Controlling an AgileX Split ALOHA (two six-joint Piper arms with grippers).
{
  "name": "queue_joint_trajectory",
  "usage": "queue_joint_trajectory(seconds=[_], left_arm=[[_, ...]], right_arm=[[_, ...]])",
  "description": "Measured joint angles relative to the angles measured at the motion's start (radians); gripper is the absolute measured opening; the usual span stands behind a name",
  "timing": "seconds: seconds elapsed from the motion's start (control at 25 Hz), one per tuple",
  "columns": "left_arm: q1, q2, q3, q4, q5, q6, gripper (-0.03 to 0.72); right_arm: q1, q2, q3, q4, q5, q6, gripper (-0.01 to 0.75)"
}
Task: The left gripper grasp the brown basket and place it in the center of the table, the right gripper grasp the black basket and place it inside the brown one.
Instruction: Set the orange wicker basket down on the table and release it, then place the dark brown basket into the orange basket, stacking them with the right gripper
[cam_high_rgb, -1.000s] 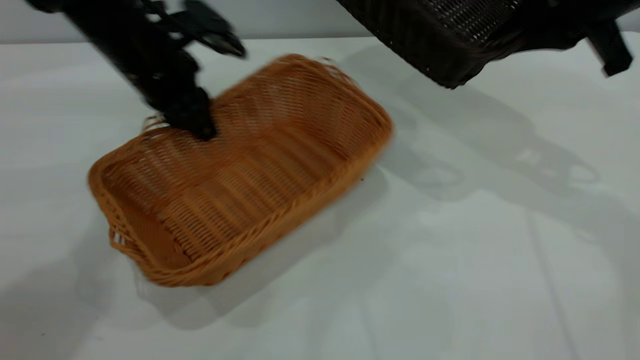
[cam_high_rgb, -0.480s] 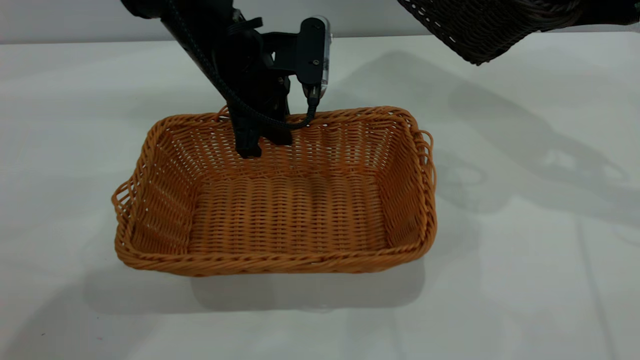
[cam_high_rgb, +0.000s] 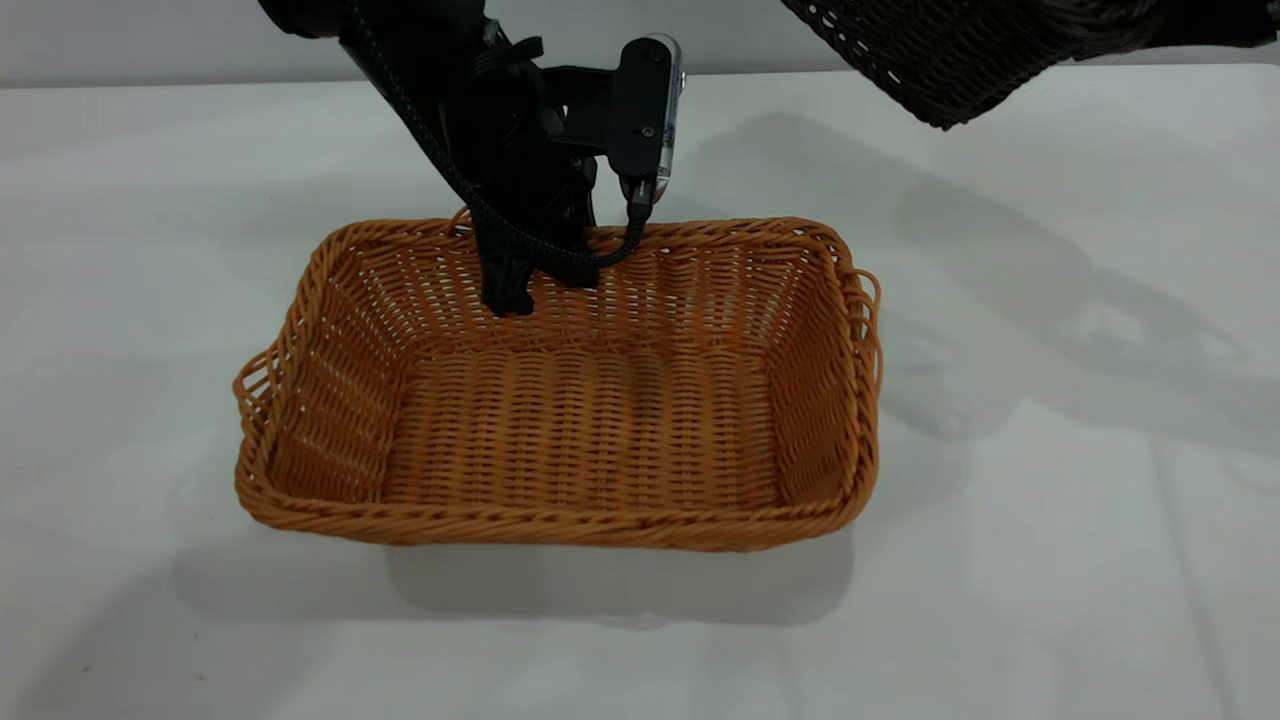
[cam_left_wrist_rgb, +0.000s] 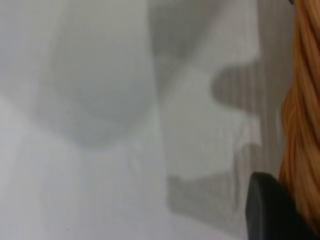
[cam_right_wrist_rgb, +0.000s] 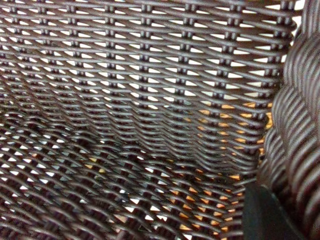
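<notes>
Sitting flat near the middle of the surface (cam_high_rgb: 1050, 560), the brown basket (cam_high_rgb: 570, 420) lies open side up, which leaves it ready to receive the other one. The left hand (cam_high_rgb: 525, 285) is clamped on its far rim, one finger inside the wall, probably steadying it before letting go. Up at the far right, the black basket (cam_high_rgb: 950, 55) hangs tilted in the air, gripped at its rim by the right hand (cam_right_wrist_rgb: 272, 217).
</notes>
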Motion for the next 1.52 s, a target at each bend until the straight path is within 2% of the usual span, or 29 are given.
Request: queue_joint_trajectory(seconds=[0.12,0.32,0.48,0.56,0.76,1.0,1.12,1.32,1.52], left_arm=[[0.000,0.001,0.000,-0.041,-0.014,0.004,0.211],[0.000,0.001,0.000,-0.135,-0.037,0.007,0.400],[0.000,-0.042,0.000,-0.148,0.001,0.007,0.466],[0.000,-0.106,0.000,-0.148,0.056,-0.002,0.470],[0.000,-0.327,0.000,-0.111,0.314,-0.070,0.475],[0.000,-0.612,0.000,-0.057,0.616,-0.096,0.474],[0.000,-0.736,0.000,-0.055,0.686,-0.096,0.474],[0.000,-0.888,0.000,-0.055,0.709,-0.097,0.474],[0.000,-0.967,0.000,-0.055,0.719,-0.104,0.474]], right_arm=[[-0.007,0.000,-0.001,0.051,0.012,-0.002,0.083],[-0.015,0.000,-0.001,0.094,0.021,-0.004,0.083],[-0.036,0.000,-0.001,0.159,0.055,-0.004,0.083],[-0.054,0.000,-0.001,0.196,0.076,-0.004,0.083],[-0.085,0.000,-0.001,0.218,0.086,-0.004,0.085],[-0.064,0.000,-0.002,0.181,0.086,0.002,0.085],[0.006,0.000,-0.008,0.062,0.069,0.040,0.085],[0.248,0.000,-0.011,-0.219,-0.060,0.139,0.085],[0.434,0.015,-0.011,-0.305,-0.187,0.188,0.085]])
